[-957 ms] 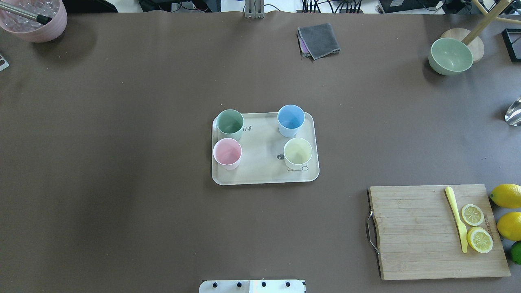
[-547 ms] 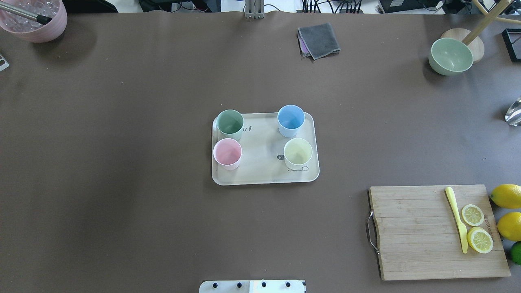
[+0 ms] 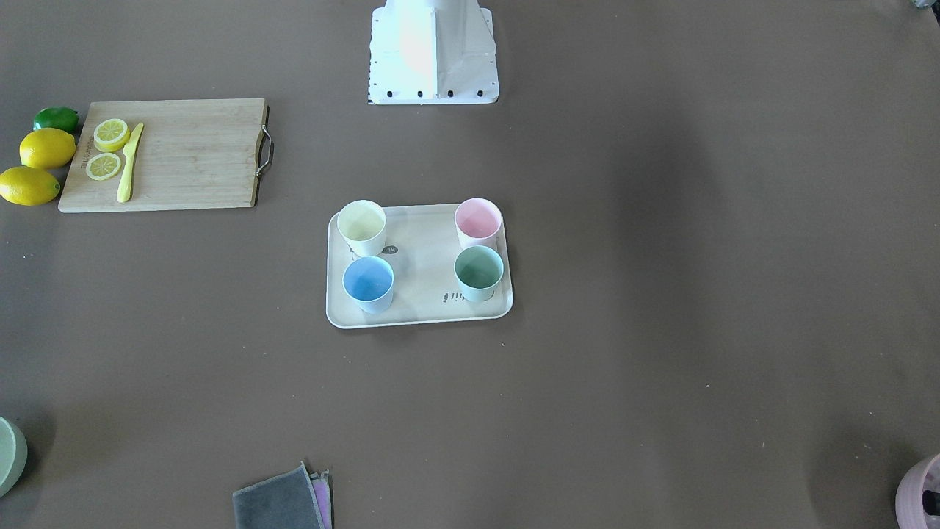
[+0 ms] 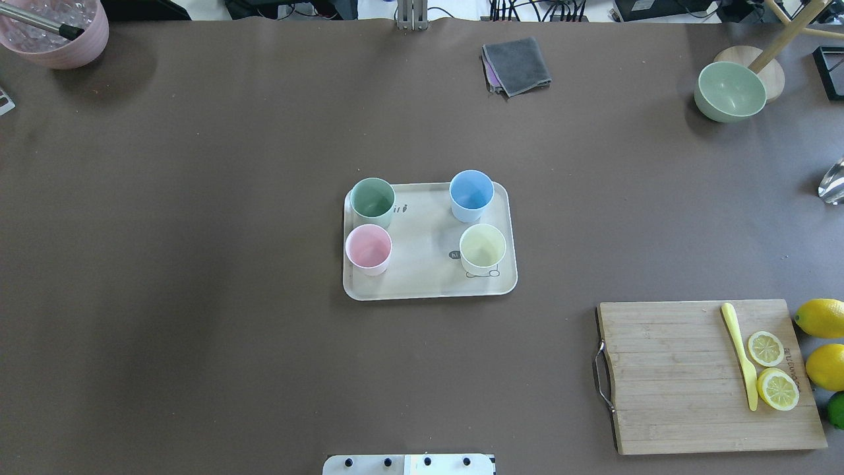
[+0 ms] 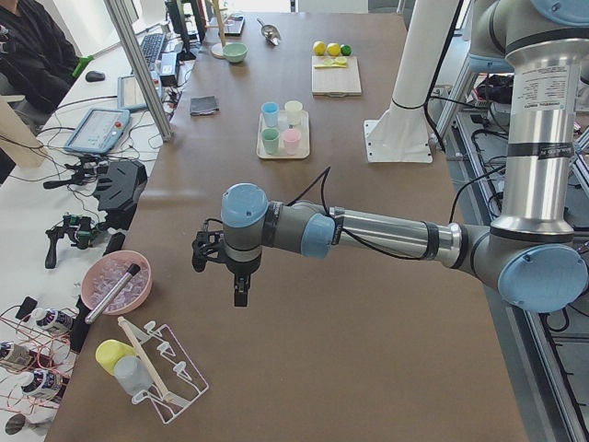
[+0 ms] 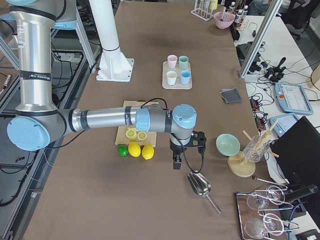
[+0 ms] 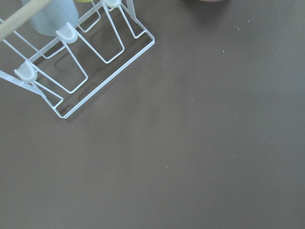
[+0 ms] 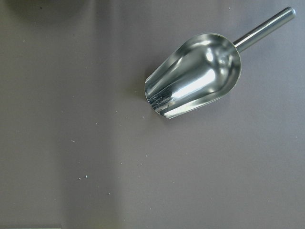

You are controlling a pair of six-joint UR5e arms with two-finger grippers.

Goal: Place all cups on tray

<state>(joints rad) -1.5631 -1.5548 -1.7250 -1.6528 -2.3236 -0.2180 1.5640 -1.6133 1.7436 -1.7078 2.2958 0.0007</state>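
Already, the green cup (image 4: 372, 198), blue cup (image 4: 471, 192), pink cup (image 4: 368, 248) and yellow cup (image 4: 482, 247) were set upright on the tray (image 4: 425, 267), far from every table edge. How open the left gripper (image 5: 239, 296) and right gripper (image 6: 176, 163) were could not be told.

The left arm (image 5: 386, 235) and right arm (image 6: 105, 119) are silver tubes with pale-blue joint caps and black cables. Their white pedestal (image 3: 433, 51), at twelve o'clock, shows dark screws.
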